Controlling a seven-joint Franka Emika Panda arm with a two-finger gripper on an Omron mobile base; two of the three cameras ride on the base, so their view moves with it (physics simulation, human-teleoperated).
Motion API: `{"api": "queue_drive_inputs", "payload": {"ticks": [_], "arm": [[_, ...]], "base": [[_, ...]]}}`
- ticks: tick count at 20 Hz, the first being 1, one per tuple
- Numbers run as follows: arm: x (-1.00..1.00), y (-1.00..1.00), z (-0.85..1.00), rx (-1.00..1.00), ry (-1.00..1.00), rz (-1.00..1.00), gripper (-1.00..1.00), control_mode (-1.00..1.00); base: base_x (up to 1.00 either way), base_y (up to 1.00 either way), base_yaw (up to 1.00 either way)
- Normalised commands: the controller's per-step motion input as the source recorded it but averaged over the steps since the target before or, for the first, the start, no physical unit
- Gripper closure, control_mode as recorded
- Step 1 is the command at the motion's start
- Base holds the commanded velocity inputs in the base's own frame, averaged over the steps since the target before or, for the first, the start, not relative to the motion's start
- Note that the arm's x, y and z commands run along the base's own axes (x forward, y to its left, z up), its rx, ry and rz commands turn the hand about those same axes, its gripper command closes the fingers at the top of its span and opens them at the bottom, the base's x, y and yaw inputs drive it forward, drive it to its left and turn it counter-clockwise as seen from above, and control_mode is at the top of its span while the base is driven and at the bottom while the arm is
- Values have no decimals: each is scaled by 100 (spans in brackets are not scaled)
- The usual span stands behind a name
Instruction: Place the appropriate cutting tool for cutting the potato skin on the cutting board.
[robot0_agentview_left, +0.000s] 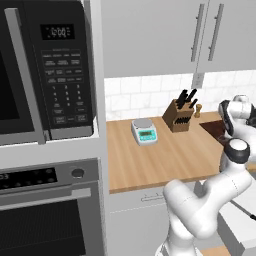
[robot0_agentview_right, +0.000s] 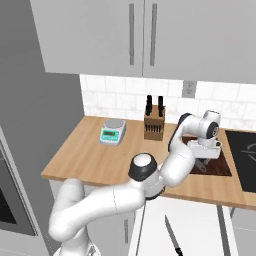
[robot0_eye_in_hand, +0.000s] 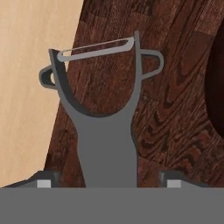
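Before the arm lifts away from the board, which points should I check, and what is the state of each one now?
1. Peeler is over the cutting board: ok, dark wood lies behind it.
2. End effector has opened: ok, its fingertips stand apart from the handle on both sides.
3. Peeler lies flat on the board: cannot tell from the hand view.
4. Peeler is fully inside the board edge: cannot tell, its left loop sits at the border with the counter.
5. Knife block is clear of the arm: ok.

Even, diffuse rendered light — no glare, barely any cast shadows. Both base views look soft and low-resolution; the hand view is sharper — wood grain stays crisp.
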Motion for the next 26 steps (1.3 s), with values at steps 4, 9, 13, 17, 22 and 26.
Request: {"api": "queue_drive_inputs", "payload": {"ticks": [4,9,13,17,22,26], "arm": [[-21,16,39,0,-11,0,-100,-100],[-76,29,45,-4,-17,-1,-100,-100],[-100,61,0,-13,-26,-13,-100,-100],[-100,66,0,-15,-30,-20,-100,-100],[-100,56,0,-21,-35,-17,-100,-100],[-100,24,12,-29,-22,-13,-100,-100]], "base": [[0,0,0],[0,0,0],[0,0,0],[0,0,0],[0,0,0],[0,0,0]]}}
